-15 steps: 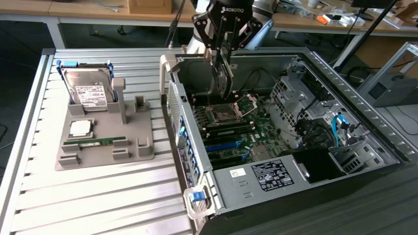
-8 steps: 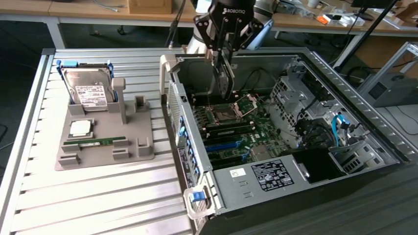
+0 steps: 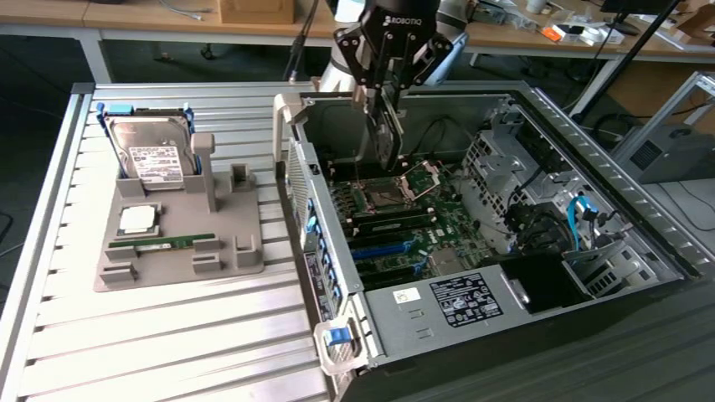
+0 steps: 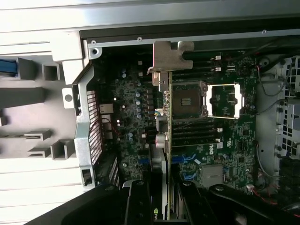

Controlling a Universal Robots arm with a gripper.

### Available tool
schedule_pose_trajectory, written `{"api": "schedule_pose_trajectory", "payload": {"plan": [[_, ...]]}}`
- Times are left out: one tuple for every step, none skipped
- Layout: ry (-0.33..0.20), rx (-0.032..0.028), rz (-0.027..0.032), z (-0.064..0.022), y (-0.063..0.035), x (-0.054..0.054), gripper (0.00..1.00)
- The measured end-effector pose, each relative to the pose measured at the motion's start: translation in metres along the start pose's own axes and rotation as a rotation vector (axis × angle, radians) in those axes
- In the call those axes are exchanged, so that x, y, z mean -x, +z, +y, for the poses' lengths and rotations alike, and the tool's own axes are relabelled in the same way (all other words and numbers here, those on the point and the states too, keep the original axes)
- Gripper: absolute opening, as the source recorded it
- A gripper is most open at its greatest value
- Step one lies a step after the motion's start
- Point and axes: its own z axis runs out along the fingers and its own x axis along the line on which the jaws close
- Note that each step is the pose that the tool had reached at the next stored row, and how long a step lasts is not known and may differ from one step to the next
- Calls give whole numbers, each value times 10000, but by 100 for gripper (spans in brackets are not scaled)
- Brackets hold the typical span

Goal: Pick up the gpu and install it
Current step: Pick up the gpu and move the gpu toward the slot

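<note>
Above open computer case (image 3: 408,322), gripper (image 3: 383,100) pinches gpu (image 3: 388,146) by top edge. gpu hangs straight down over green main board (image 3: 447,219). Looks thin, light and stiff, likely easy to crack. Best hold: bare board edge, away from tiny parts.

Held end of the gpu (image 4: 168,140) hidden
Edge-on, it vanishes between the fingers (image 4: 138,201) of the gripper (image 4: 164,194), themselves cut by the view's edge.

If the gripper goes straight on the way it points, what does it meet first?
Probably the motherboard beside the CPU socket, met by the held gpu before the gripper; depth unclear.
</note>
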Motion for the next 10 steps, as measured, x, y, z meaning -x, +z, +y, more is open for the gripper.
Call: {"api": "schedule_pose_trajectory", "payload": {"plan": [[0,0,0,1,3,5,27],[0,-1,0,1,5,9,27],[0,0,0,1,7,12,27],[0,0,0,2,9,16,27],[0,-1,0,2,10,18,27],[0,-2,0,3,12,21,27],[0,-1,0,3,14,25,27],[0,-1,0,4,16,29,27],[0,-2,0,4,18,32,27],[0,-2,0,5,20,37,27]]}}
